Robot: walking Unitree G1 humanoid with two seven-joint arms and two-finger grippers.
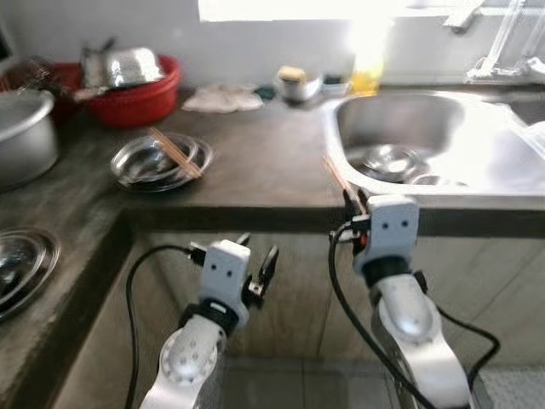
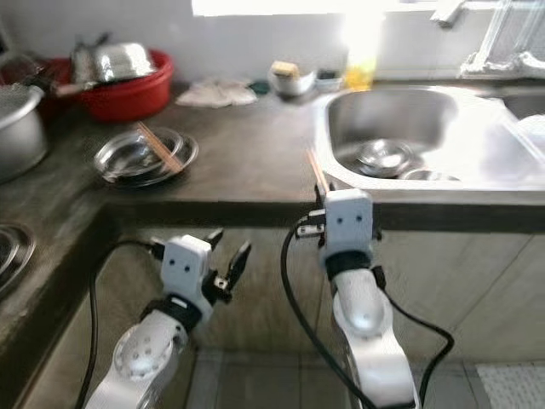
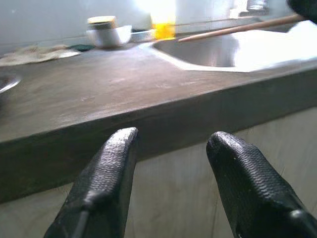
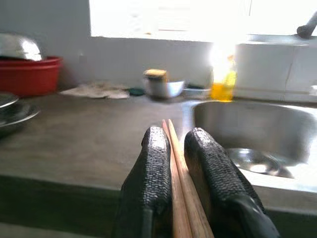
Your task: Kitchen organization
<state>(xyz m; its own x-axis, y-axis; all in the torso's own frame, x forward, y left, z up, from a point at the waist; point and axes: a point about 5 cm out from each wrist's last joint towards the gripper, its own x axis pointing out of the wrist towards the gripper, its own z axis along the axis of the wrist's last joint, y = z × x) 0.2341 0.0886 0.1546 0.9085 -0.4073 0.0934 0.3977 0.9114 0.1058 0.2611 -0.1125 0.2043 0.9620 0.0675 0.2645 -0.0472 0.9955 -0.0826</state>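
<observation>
Beside the sink (image 1: pixel 443 141), at the front edge of the bench (image 1: pixel 255 162), the right end effector (image 4: pixel 177 148) has its two fingers closed tight on a pair of chopsticks (image 4: pixel 174 148). The sticks poke up past the fingertips and lean toward the near corner of the sink. Down below the bench edge, further from the sink, the left end effector (image 3: pixel 171 148) hangs in front of the cupboard with its fingers spread wide apart and nothing between them. Well away from the sink, on the bench, sits a steel plate (image 1: pixel 162 160) with another pair of sticks (image 1: pixel 175 152) lying across it. Behind the plate, by the wall, is a red tub (image 1: pixel 136 94) with a shiny bowl (image 1: pixel 132 65) turned over in it. A grey pot (image 1: pixel 24 136) stands at the far end of the bench from the sink. A cloth (image 1: pixel 223 99) lies by the wall between the tub and the sink, and a small bowl (image 1: pixel 298 85) and a yellow bottle (image 1: pixel 366 78) sit just behind the sink's back corner. Inside the sink lie some steel bowls (image 1: pixel 387 162).
</observation>
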